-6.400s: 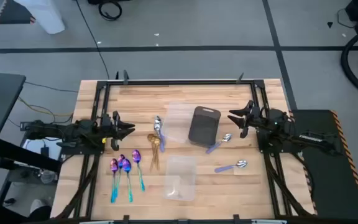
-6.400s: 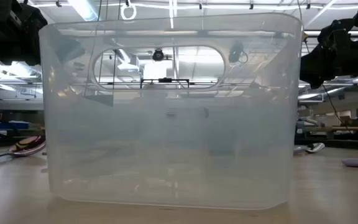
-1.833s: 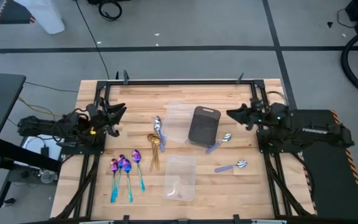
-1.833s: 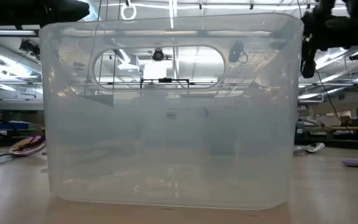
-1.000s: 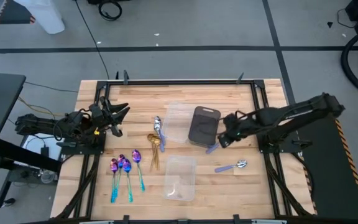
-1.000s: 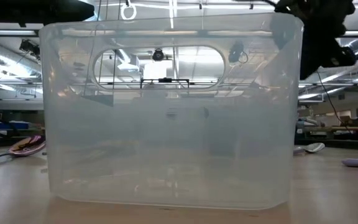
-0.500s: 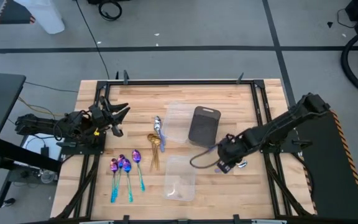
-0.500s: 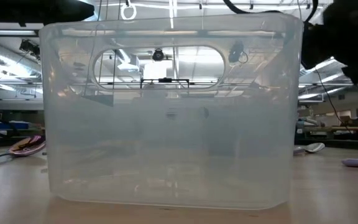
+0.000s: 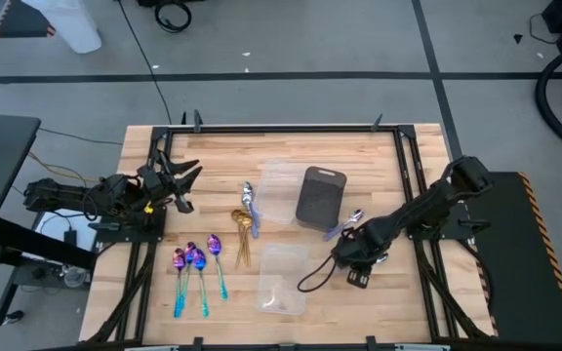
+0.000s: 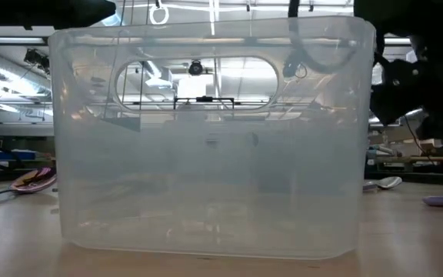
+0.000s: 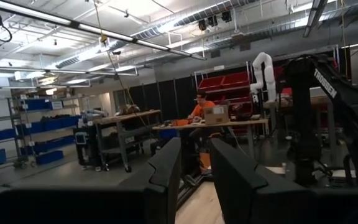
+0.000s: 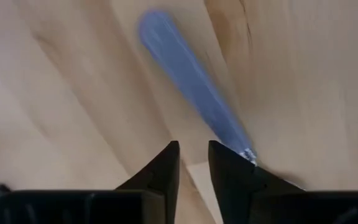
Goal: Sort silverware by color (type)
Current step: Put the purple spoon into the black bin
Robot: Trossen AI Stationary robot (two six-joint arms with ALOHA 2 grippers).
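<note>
My right gripper (image 9: 351,261) (image 12: 193,163) points down over the table's right half, between the near clear tray and the right edge. Its fingers are open by a narrow gap. Just beyond them lies a silver spoon's pale bluish handle (image 12: 185,81), touched by neither finger as far as I can see. A second silver spoon (image 9: 345,225) lies by the dark grey tray (image 9: 320,195). Four purple-blue spoons (image 9: 196,265), the gold spoons (image 9: 243,230) and another silver spoon (image 9: 249,199) lie left of centre. My left gripper (image 9: 185,185) (image 11: 196,168) waits at the left, raised, narrowly open and empty.
One clear plastic tray (image 9: 281,192) lies beside the dark grey tray, and another (image 9: 283,279) lies near the front edge and fills the low view (image 10: 206,138). A black cable loop (image 9: 310,278) hangs by my right gripper. A person sits at a bench far behind (image 11: 199,109).
My right gripper has swung from beside the dark grey tray toward the table's near edge and down, tipping from slanted to pointing down and rolling at the wrist. It now hangs over the silver spoon on the table's right half. The spoons have not moved.
</note>
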